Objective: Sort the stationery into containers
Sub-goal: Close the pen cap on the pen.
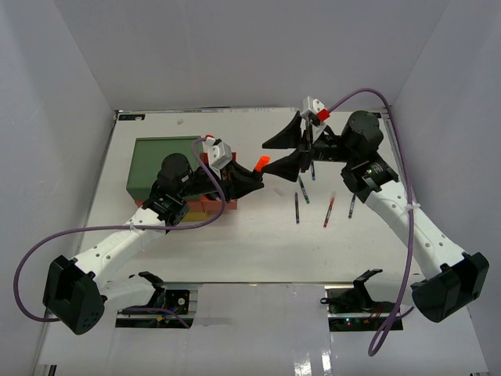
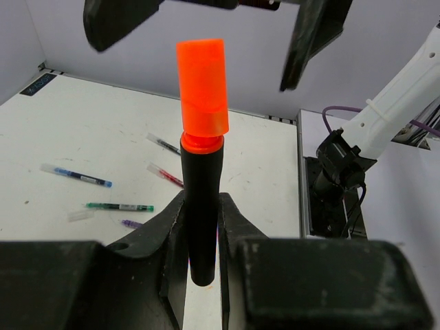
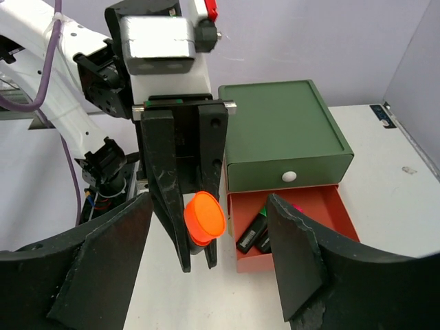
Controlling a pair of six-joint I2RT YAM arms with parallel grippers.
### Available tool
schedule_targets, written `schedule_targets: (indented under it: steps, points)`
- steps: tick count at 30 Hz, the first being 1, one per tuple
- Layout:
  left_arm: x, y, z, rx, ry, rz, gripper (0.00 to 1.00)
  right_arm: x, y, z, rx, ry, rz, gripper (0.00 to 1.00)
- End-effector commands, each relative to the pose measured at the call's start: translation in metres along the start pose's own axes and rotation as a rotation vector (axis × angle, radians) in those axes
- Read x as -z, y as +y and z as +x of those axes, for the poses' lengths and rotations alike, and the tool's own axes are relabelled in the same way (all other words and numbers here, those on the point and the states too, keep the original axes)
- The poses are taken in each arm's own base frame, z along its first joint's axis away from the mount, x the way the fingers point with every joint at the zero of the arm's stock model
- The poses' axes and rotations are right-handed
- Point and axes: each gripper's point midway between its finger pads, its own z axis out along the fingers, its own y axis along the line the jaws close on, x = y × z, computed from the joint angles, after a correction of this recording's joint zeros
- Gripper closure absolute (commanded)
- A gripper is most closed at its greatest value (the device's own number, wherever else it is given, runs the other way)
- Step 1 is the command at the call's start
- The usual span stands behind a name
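My left gripper (image 2: pixel 201 199) is shut on a stubby black highlighter (image 2: pixel 201 227) with an orange cap (image 2: pixel 203 86), cap pointing away from it. My right gripper (image 3: pixel 206 254) is open, one finger on each side of the cap (image 3: pixel 204 218) and clear of it. From above, the cap (image 1: pixel 261 162) shows just short of the right gripper (image 1: pixel 288 151). The containers (image 3: pixel 282 130) stand behind: green top tier shut, red-orange drawer (image 3: pixel 251 263) pulled out with highlighters (image 3: pixel 253 230) inside. Several thin pens (image 1: pixel 297 207) lie on the table.
The drawer stack (image 1: pixel 160 160) stands at the table's left, partly hidden by the left arm. Blue (image 2: pixel 75 177), green (image 2: pixel 120 206) and red (image 2: pixel 165 175) pens lie scattered right of centre. White walls enclose the table.
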Motion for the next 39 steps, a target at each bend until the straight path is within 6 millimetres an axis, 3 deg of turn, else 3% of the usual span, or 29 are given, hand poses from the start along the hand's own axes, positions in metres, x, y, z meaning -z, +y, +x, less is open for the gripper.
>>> schedule_targets:
  steps: [1, 7, 21, 27, 31, 39]
  points:
    - [0.006, -0.007, -0.016, -0.052, -0.05, 0.01, 1.0, -0.005, 0.006, -0.003, 0.009, -0.023, -0.046, 0.28]
    - [0.006, -0.01, -0.016, -0.054, -0.054, 0.028, 1.0, -0.01, 0.002, -0.001, -0.012, -0.024, -0.049, 0.38]
    - [0.005, -0.01, -0.016, -0.055, -0.058, 0.031, 1.0, -0.02, 0.009, 0.007, -0.043, -0.014, -0.085, 0.48]
    - [0.006, -0.011, -0.018, -0.063, -0.063, 0.03, 1.0, -0.022, 0.009, 0.01, -0.055, -0.016, -0.082, 0.61]
    - [0.007, -0.011, -0.018, -0.067, -0.065, 0.026, 1.0, -0.023, 0.009, 0.013, -0.075, -0.012, -0.08, 0.75]
    - [0.008, -0.004, -0.017, -0.081, -0.049, -0.011, 1.0, -0.022, 0.008, 0.014, -0.09, 0.004, -0.056, 0.89]
